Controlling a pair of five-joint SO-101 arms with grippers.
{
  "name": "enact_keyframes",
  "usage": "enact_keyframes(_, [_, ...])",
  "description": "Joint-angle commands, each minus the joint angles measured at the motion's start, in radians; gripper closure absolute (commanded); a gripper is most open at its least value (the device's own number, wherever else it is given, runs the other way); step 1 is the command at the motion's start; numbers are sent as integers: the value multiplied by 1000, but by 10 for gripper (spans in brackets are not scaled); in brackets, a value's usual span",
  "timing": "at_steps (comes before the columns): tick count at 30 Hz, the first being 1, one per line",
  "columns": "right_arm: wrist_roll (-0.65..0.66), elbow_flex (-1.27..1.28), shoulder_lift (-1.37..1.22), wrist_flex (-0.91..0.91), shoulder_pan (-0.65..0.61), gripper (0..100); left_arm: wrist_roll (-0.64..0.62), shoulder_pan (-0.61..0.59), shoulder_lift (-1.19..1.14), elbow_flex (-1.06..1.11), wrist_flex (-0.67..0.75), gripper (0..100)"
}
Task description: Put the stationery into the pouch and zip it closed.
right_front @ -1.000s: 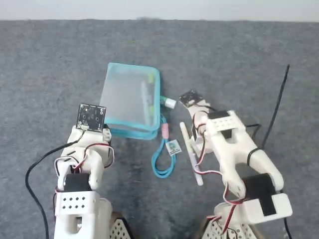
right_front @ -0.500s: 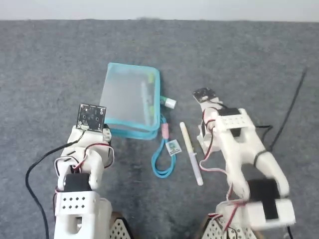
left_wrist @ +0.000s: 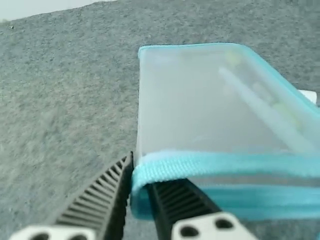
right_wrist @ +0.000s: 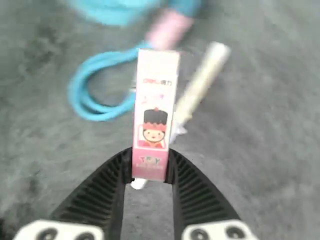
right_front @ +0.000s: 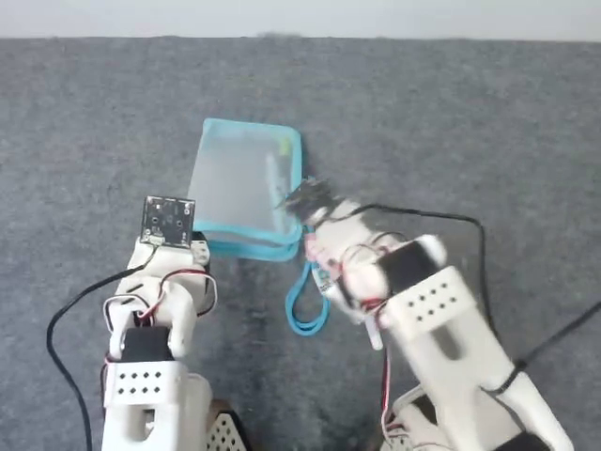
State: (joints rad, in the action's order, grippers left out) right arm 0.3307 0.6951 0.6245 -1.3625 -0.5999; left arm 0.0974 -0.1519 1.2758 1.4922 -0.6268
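Grey felt table [right_front: 470, 113] — pouch [right_front: 239, 183], blue cord [right_front: 306, 330], white pen [right_wrist: 200, 82] atop.

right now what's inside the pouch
Inside the pouch, through its cloudy wall, a long pale stick and yellow-green bits beside it show. They are too blurred to name; anything behind the teal zip band is covered.

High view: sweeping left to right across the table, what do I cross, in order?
In order: left arm → translucent rectangular pouch with turquoise edging → turquoise cord loop → right arm. The right arm's jaws, shut on a small pink box, overlap the pouch's edge, so they are left out.
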Motion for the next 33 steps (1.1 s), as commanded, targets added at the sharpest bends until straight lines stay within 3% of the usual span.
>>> enact_keyframes(1, [21, -94, -54, -16, -71, 991, -18, 81, 17, -10, 38, 987])
enact_keyframes(18, [-110, -557, -553, -35, -79, 991, -17, 261, 17, -7, 3, 987])
enact_keyframes(22, [-120, -683, -638, -79, -79, 991, -17, 269, 17, -7, 3, 987])
enact_keyframes(29, [-249, -862, -760, -143, -42, 987, -17, 269, 17, -7, 3, 987])
enact_keyframes(33, [-252, -888, -783, -160, -22, 886, -17, 270, 17, -7, 6, 987])
